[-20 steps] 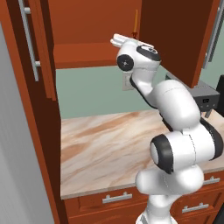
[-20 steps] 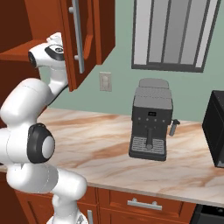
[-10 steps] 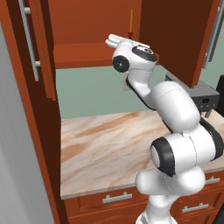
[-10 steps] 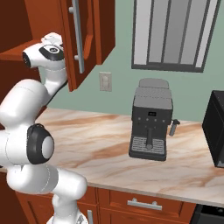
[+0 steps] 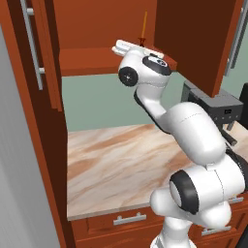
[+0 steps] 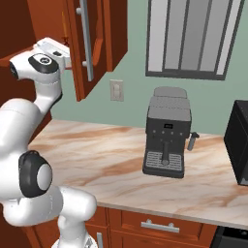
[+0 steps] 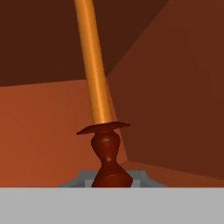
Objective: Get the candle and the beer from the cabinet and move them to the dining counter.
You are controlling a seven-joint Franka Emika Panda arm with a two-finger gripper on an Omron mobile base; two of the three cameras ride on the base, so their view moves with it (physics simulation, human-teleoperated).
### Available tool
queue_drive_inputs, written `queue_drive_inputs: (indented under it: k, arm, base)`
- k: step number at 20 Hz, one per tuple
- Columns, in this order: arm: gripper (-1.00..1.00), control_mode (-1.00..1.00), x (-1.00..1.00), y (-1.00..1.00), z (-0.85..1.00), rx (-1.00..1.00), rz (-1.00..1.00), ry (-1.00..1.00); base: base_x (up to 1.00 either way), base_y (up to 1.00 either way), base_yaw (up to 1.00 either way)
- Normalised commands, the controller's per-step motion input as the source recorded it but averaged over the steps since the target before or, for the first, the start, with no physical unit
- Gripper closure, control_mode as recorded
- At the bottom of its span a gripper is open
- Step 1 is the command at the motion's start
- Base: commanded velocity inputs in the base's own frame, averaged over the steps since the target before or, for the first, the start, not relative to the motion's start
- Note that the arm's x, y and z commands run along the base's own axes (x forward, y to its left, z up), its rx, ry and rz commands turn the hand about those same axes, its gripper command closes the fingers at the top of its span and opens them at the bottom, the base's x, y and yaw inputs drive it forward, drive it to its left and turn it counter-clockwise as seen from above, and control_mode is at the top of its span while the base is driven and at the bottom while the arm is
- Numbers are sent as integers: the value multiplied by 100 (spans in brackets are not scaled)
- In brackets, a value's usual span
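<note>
The candle (image 7: 97, 83) is a thin orange taper on a turned red-brown holder. It stands upright, close in the hand view, with its foot low between the grey pads of my gripper (image 7: 109, 178), which is shut on it. In the left base view the candle (image 5: 144, 25) rises just above my white hand (image 5: 130, 49) at the front lip of the open cabinet (image 5: 97, 29). From the right base view, the candle (image 6: 62, 25) is a thin orange line beside the cabinet door (image 6: 99, 43). The beer and the dining counter are out of view.
Both cabinet doors stand open, with long grey bar handles (image 5: 32, 43) (image 6: 86, 38). Below lies a marble countertop (image 5: 121, 160) over drawers (image 6: 157, 226). A coffee machine (image 6: 166, 133) and a black appliance (image 6: 240, 143) stand on it to the right.
My hand has drawn back to the left and a little lower. The candle has come out from behind the right door with it.
</note>
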Motion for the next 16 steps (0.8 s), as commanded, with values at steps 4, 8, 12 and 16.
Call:
queue_drive_inputs:
  k: [4,8,12,16]
  arm:
    - [100,-100,-94,0,0,0,0,-2]
    - [100,-100,-100,0,0,0,0,-2]
    - [100,-100,-94,0,0,0,2,0]
    - [100,-100,-89,0,0,0,3,0]
  base:
    - [0,0,0]
    - [0,0,0]
    - [0,0,0]
    - [0,0,0]
